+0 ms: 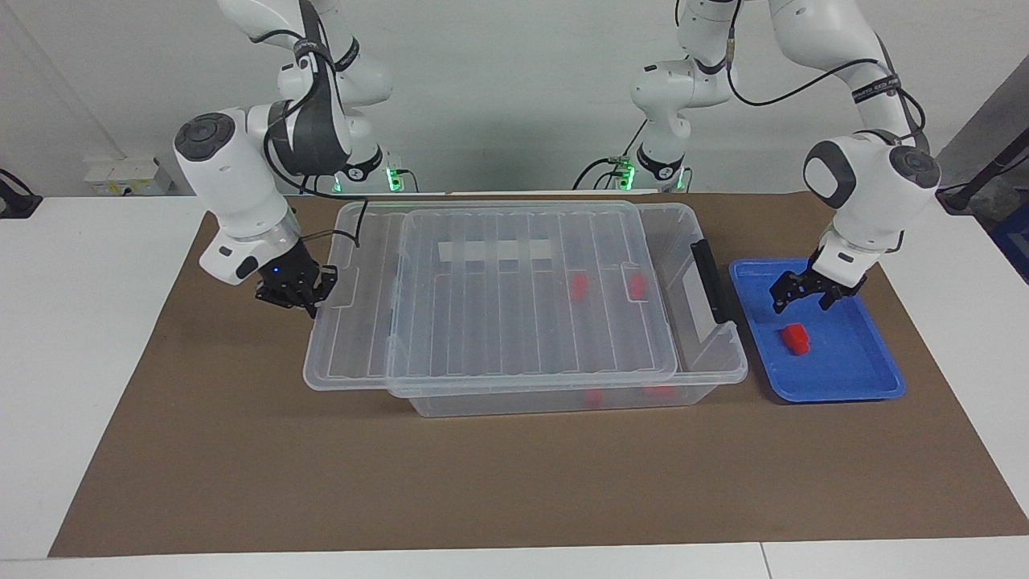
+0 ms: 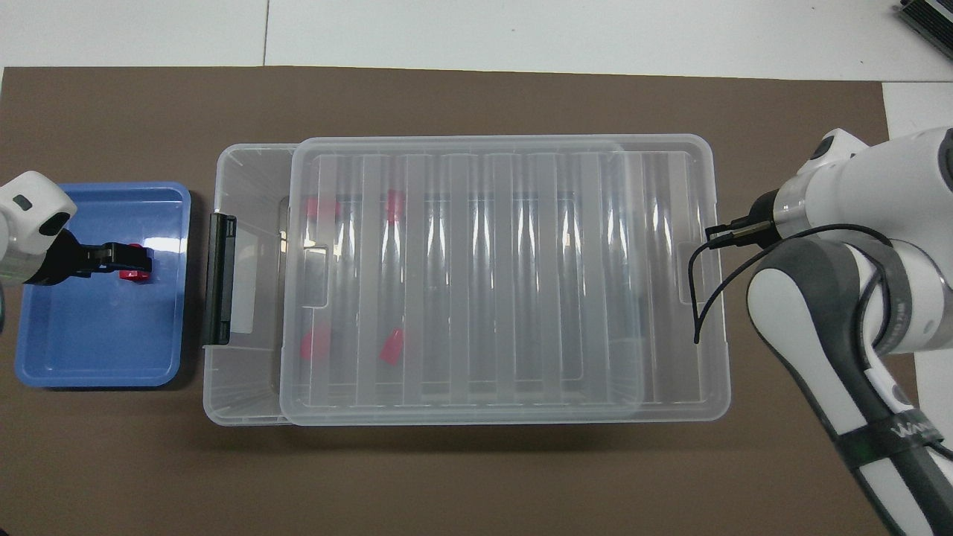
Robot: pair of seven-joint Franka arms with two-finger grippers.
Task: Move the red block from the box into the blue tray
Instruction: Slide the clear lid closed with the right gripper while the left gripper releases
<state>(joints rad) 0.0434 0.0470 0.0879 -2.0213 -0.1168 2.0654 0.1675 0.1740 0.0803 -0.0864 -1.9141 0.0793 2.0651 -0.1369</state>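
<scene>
A red block lies in the blue tray at the left arm's end of the table. My left gripper hangs open just above it, touching nothing. The clear box stands beside the tray. Its ribbed lid covers most of it. More red blocks show blurred through the lid. My right gripper is shut on the lid's end rim at the right arm's end.
The box's black handle faces the tray. A strip of the box next to the handle is uncovered. A brown mat lies under everything, with white table around it.
</scene>
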